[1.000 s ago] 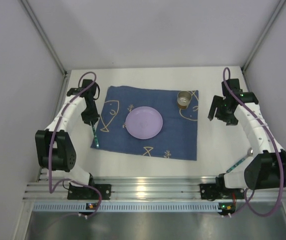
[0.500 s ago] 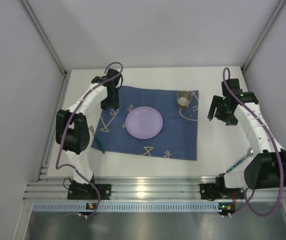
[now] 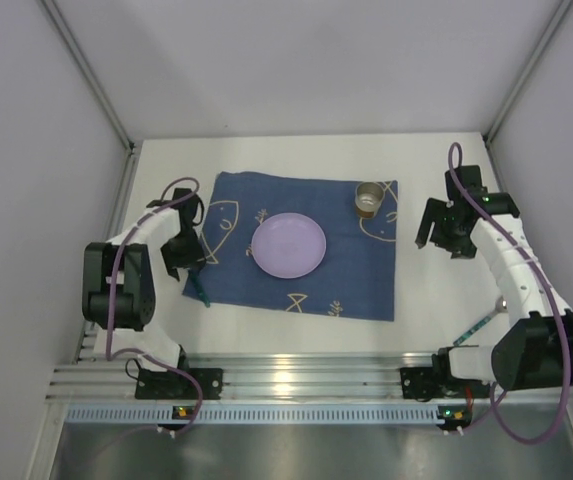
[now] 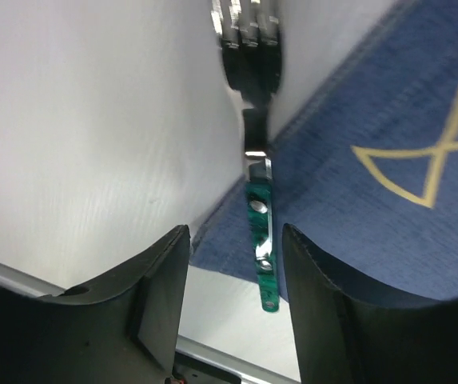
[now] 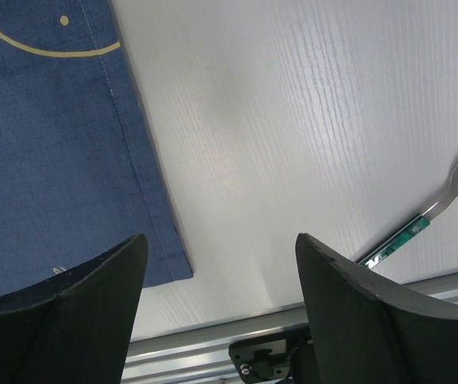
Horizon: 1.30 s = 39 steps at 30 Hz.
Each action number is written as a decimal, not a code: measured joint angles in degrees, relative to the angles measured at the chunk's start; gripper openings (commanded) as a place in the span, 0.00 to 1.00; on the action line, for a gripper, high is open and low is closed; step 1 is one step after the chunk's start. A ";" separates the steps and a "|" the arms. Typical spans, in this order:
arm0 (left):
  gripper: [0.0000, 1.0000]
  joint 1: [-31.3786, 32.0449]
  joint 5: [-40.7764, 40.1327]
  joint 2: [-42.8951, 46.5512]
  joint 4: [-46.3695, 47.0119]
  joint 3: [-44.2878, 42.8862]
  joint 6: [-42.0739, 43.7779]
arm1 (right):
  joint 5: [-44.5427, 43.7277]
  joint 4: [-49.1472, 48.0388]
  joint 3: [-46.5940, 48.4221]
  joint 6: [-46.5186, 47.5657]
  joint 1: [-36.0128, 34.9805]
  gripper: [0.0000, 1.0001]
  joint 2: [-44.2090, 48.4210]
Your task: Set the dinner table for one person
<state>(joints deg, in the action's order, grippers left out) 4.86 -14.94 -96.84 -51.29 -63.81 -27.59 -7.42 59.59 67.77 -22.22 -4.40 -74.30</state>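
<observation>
Fork [image 4: 254, 160] placement at mat's [image 4: 388, 120] left edge not done yet; left gripper [image 4: 235, 240] closing around it, right gripper [image 5: 221, 240] spread empty; spoon [image 5: 428, 216] next.

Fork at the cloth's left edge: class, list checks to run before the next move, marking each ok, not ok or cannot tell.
1. Fork free of grip: not ok; left gripper closing around it.
2. Fork wholly on blue cloth: not ok; straddles the edge.
3. Plate central on cloth: ok.
4. Cup on cloth: ok.
5. Spoon placed: not ok; lies on dinner table, far from plate.
6. Right gripper free: ok; open, empty.
</observation>
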 measured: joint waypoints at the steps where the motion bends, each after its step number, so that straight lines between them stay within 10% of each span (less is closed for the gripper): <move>1: 0.53 -1.53 0.92 0.20 0.79 1.29 -0.15 | 0.00 0.00 0.00 0.04 0.00 0.75 -0.07; 10: 0.46 -7.50 5.95 -1.31 7.58 3.04 0.31 | 0.02 0.02 0.28 0.28 -0.26 0.75 -2.34; 18: 0.09 -7.54 8.07 -2.25 9.25 2.97 1.03 | -0.04 0.07 1.73 0.81 -0.33 0.75 -2.91; 39: 0.00 1.64 1.79 -1.33 4.52 -14.53 6.60 | -0.02 -0.20 1.70 1.03 -1.01 0.75 -6.80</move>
<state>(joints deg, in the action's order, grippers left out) 6.50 -13.15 -98.17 -46.76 -78.35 -20.99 -7.44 59.40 69.47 -21.19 -5.41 -81.10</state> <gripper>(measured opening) 0.166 0.746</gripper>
